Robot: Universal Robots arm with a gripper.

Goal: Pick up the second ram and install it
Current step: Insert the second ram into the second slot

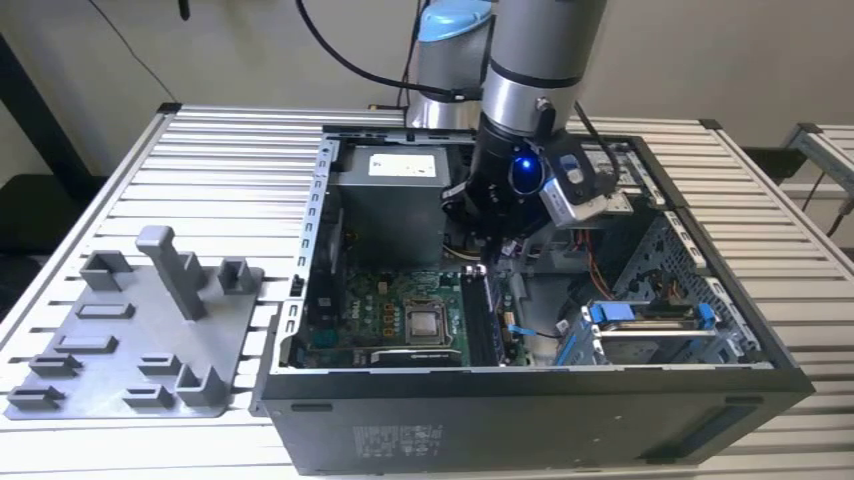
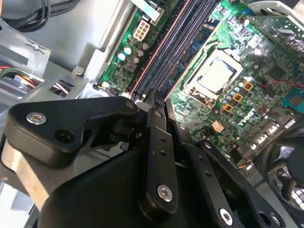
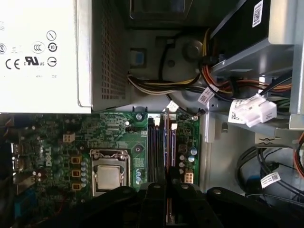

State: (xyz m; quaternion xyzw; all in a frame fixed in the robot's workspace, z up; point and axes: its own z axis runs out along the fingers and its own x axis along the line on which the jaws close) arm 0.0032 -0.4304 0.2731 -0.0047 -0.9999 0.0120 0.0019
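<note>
The open computer case lies on the table with the green motherboard on its floor. My gripper is down inside the case, over the far end of the memory slots. The second ram, a slim dark strip, is held in my gripper over the memory slots. In both wrist views the black fingers are drawn together just above the slots' end, with the gripper nearly shut. The fingertips grip the strip.
The grey power supply stands close to the left of the gripper in the exterior view. Bundled cables and a drive cage with blue latches fill the case on the exterior view's right. A grey tray with holder blocks lies on the slatted table at the exterior view's left.
</note>
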